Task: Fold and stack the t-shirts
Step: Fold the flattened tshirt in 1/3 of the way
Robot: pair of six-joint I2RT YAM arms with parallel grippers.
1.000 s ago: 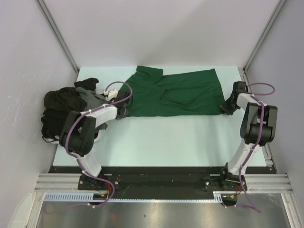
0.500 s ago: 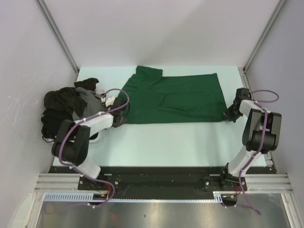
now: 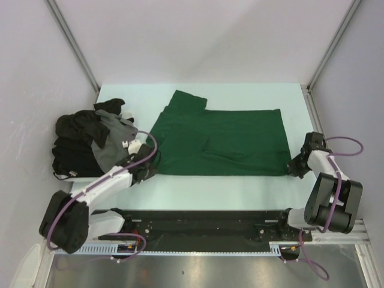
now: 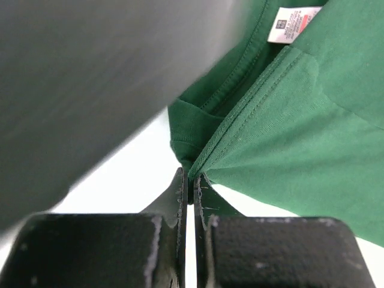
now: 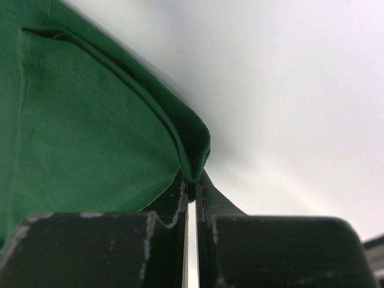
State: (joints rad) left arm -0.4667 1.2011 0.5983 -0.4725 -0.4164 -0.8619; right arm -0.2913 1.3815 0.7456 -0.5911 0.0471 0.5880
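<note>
The dark green t-shirt (image 3: 222, 141) lies spread across the middle of the table, one sleeve pointing to the back. My left gripper (image 3: 146, 170) is shut on its near left corner by the collar; the left wrist view shows the green cloth (image 4: 288, 138) pinched between the jaws and the white neck label (image 4: 293, 24). My right gripper (image 3: 295, 168) is shut on the near right hem corner; the right wrist view shows the folded green edge (image 5: 192, 150) clamped. A heap of black and dark grey t-shirts (image 3: 84, 141) sits at the left edge.
The pale table (image 3: 228, 189) shows bare along its near edge in front of the shirt. Grey enclosure walls and metal corner posts (image 3: 72, 45) stand on both sides and behind. The black base rail (image 3: 198, 219) runs along the near edge.
Both grippers have pulled their corners of the green shirt toward the near edge. The shirt has slid nearer and lies flatter and wider. The dark heap has not moved.
</note>
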